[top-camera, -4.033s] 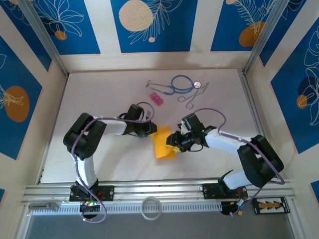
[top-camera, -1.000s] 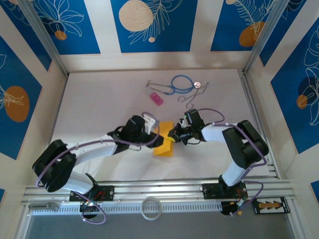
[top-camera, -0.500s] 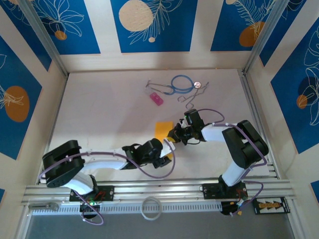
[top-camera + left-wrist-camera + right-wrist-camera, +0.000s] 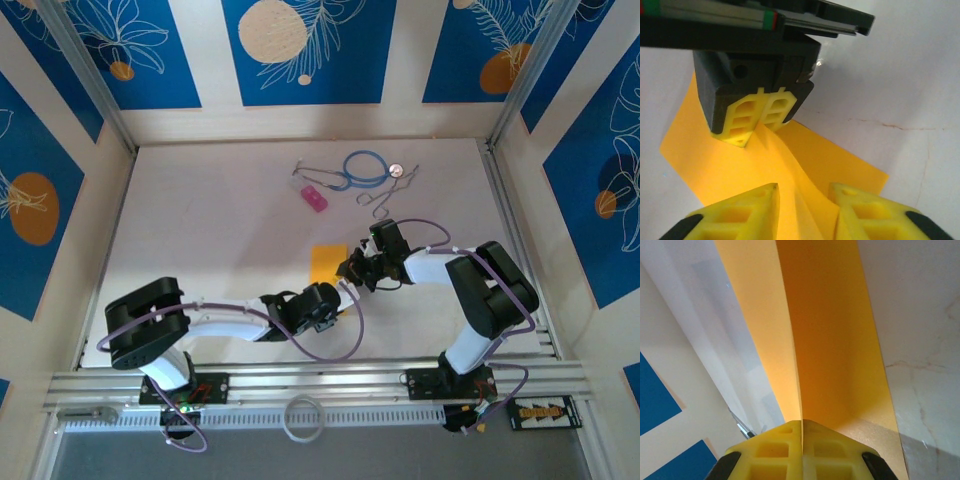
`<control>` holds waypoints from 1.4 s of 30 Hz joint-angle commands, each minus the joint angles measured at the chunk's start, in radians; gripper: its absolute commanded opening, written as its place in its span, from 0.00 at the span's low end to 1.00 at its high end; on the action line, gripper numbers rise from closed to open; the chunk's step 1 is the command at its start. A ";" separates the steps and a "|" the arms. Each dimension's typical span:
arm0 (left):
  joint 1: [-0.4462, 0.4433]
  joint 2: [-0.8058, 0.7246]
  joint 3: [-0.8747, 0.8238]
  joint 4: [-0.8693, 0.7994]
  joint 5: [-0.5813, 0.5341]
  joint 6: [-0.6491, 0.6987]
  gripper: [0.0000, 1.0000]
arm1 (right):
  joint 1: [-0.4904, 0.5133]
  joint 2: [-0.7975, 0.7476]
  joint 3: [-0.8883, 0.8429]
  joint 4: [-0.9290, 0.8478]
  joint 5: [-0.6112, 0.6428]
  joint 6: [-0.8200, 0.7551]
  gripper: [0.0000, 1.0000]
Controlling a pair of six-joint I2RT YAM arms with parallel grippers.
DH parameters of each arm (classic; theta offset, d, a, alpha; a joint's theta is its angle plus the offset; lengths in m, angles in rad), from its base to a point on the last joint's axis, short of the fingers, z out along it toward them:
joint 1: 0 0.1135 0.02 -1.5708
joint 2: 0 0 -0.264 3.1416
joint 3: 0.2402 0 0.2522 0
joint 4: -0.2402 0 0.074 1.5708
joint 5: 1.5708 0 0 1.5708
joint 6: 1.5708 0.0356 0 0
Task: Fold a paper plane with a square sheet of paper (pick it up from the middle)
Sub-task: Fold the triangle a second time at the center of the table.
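The square sheet of paper [image 4: 325,262] is orange-yellow and folded into a narrow strip lying mid-table. My right gripper [image 4: 352,271] is shut on its right edge; in the right wrist view the fold [image 4: 835,330] runs straight out from the closed fingertips [image 4: 785,450]. My left gripper [image 4: 338,297] is at the sheet's near end. In the left wrist view its fingers [image 4: 740,215] stand apart on either side of a raised ridge of paper [image 4: 730,160], with the right gripper's shut tips [image 4: 747,120] beyond.
Behind the paper lie a small pink block [image 4: 314,199], a blue looped tube [image 4: 365,166], metal scissors-like tools [image 4: 385,195] and a stethoscope's round chest piece. A white ring [image 4: 303,417] sits on the front rail. Walls enclose the table on three sides.
My left arm swung from the paper's left side round to its near end, and its jaws widened. The paper now lies flatter. The right gripper shifted and closed.
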 commanded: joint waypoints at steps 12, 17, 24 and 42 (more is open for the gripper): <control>0.000 -0.007 0.043 -0.054 0.018 -0.060 0.06 | -0.021 -0.049 0.015 -0.075 0.001 -0.032 0.10; 0.020 -0.010 0.063 -0.088 0.080 -0.129 0.01 | -0.048 -0.112 0.007 -0.170 0.042 -0.079 0.24; 0.121 -0.029 0.069 -0.104 0.279 -0.356 0.00 | -0.098 -0.306 -0.040 -0.348 0.196 -0.163 0.33; 0.169 0.062 0.015 0.133 0.444 -0.786 0.00 | 0.003 -0.413 -0.186 -0.308 0.150 -0.093 0.05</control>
